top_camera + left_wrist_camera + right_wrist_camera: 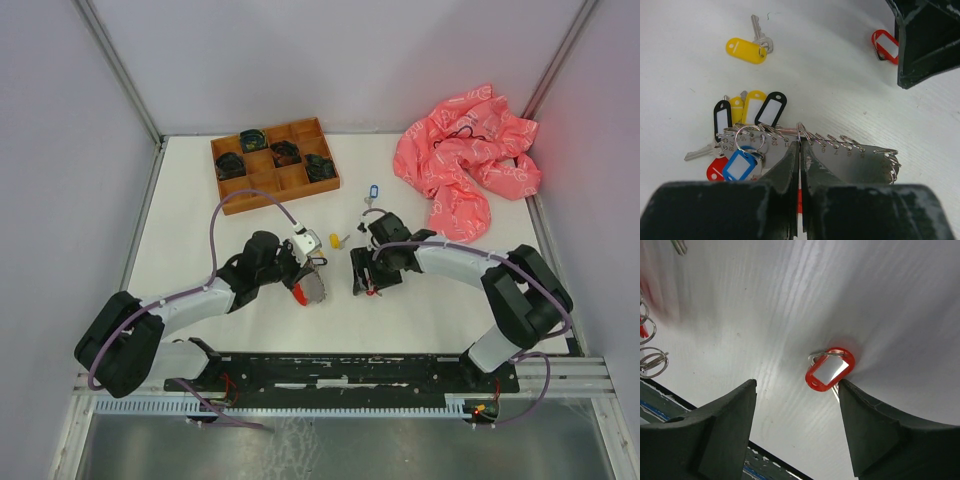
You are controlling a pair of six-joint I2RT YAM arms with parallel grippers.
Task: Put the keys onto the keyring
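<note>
White tabletop [190, 220], mid-width toward its near edge: left gripper [800, 145] was pinched shut, apparently on the keyring [798, 131]. Right gripper [797, 386] gaped open astride a red-tagged key [829, 369]. Pickup stage, I judged; next it needed a square close.

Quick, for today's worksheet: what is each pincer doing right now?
Left pincer: closed on the keyring.
Right pincer: open, over the red-tagged key, not gripping it.
</note>
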